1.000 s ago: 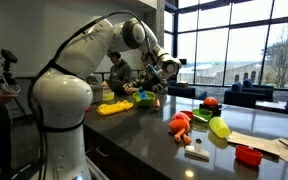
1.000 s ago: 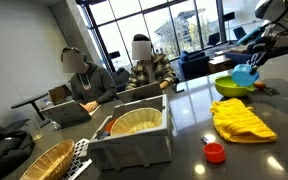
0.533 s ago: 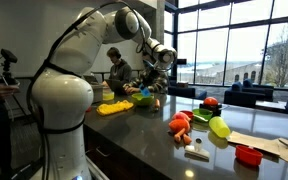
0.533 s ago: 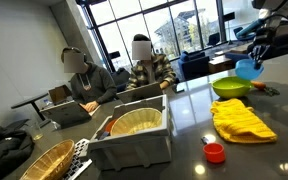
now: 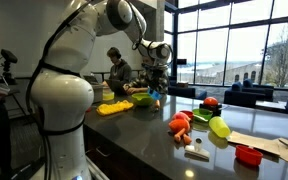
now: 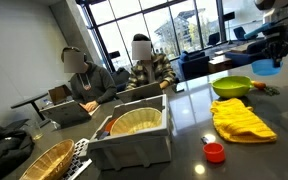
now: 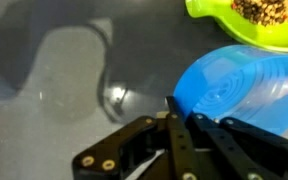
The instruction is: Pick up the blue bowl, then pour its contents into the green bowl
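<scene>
The blue bowl [image 7: 239,85] fills the right of the wrist view, and its inside looks empty. My gripper [image 7: 182,108] is shut on its near rim, one finger inside and one outside. Just past it at the top right lies the green bowl [image 7: 246,22], which holds brown grainy bits. In an exterior view the blue bowl [image 6: 266,68] hangs level in the gripper [image 6: 273,55], a little above the counter and to the right of the green bowl [image 6: 231,86]. In an exterior view the gripper [image 5: 156,84] hovers beside the green bowl [image 5: 141,99].
A yellow cloth [image 6: 242,120] lies in front of the green bowl, and a small red bowl [image 6: 214,152] sits nearer. A grey bin with a wicker basket [image 6: 134,135] stands on the counter. Orange and red toys [image 5: 181,124] and a lime balloon-like object [image 5: 219,127] lie further along. People sit behind the counter.
The blue bowl, earlier tilted over the green bowl, has swung level and moved sideways off it, still held. The arm's elbow has risen.
</scene>
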You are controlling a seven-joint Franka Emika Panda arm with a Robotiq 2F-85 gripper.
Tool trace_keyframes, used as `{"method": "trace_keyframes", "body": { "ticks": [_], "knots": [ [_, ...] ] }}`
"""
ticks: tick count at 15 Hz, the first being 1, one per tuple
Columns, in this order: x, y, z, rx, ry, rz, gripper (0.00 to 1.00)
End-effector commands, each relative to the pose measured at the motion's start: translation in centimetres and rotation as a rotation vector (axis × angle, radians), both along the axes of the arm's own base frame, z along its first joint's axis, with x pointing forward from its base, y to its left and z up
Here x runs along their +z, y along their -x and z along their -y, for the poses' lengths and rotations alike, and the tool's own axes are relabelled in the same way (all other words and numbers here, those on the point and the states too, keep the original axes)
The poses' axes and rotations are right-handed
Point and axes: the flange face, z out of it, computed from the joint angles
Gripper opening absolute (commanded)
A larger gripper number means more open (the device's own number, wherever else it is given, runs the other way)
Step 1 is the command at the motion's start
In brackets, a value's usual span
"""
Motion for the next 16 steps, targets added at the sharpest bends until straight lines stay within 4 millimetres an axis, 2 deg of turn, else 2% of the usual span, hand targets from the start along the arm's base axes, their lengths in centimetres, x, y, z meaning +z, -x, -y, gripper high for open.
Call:
{"method": "trace_keyframes", "body": {
  "ticks": [1, 7, 14, 16],
  "knots": [
    [-0.5, 2.3, 2.1, -0.039, 0.088, 0.024, 0.01],
    [-3.2, 4.5, 4.3, -0.077, 0.234, 0.016, 0.01],
    [-6.7, 6.7, 4.9, -0.115, 0.468, 0.013, 0.01],
    [-7.0, 7.0, 4.7, -0.135, 0.517, 0.039, 0.01]
  ]
}}
